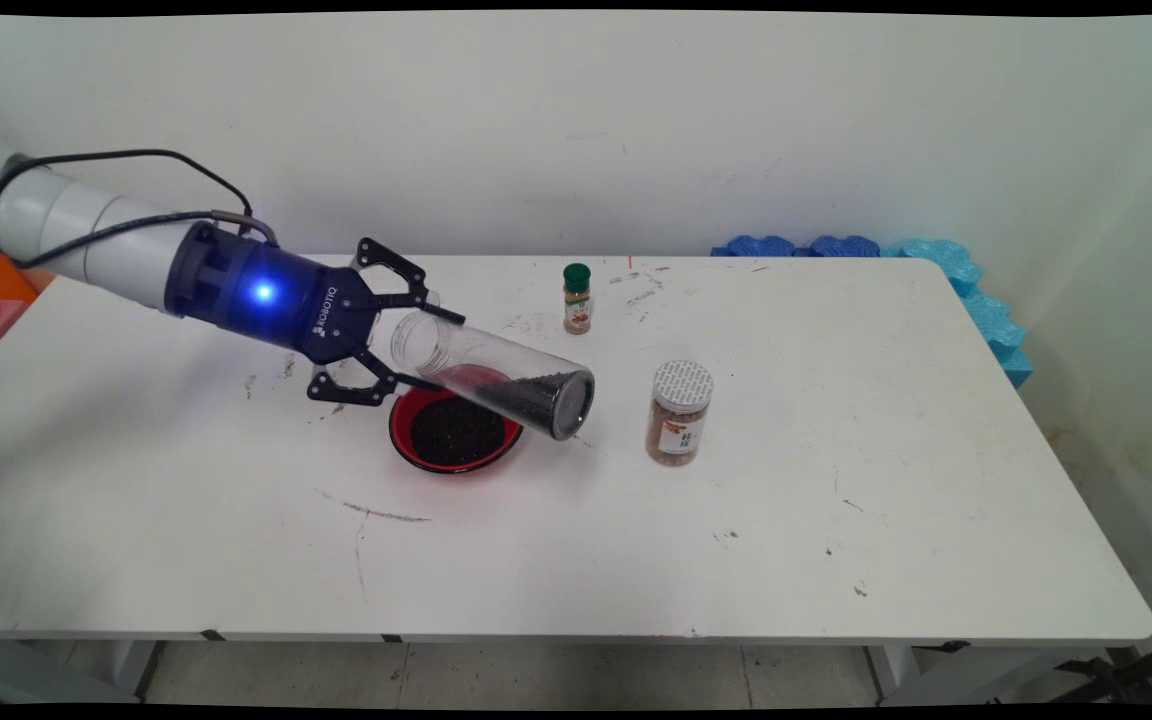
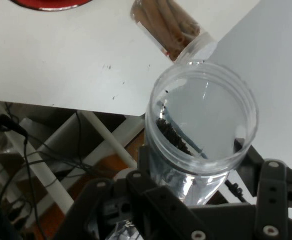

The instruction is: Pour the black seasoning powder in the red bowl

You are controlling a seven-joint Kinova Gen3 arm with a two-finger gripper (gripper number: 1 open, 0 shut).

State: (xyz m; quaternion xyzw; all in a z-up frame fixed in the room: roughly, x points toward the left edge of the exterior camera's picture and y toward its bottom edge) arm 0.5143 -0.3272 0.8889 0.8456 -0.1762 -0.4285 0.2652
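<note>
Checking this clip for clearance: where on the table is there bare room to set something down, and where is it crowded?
Free: the whole near strip of the table below the red bowl, and the right end beyond the silver-lidded jar. Crowded: centre-left, where the gripper holds the tilted clear jar over the bowl, with the green-capped bottle behind.

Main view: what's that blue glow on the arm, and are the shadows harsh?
Main view: the glow is a lamp on the gripper's dark body; the red bowl and brown jar cast only faint, soft shadows. Hand view: pale reflections streak the clear jar's wall.
</note>
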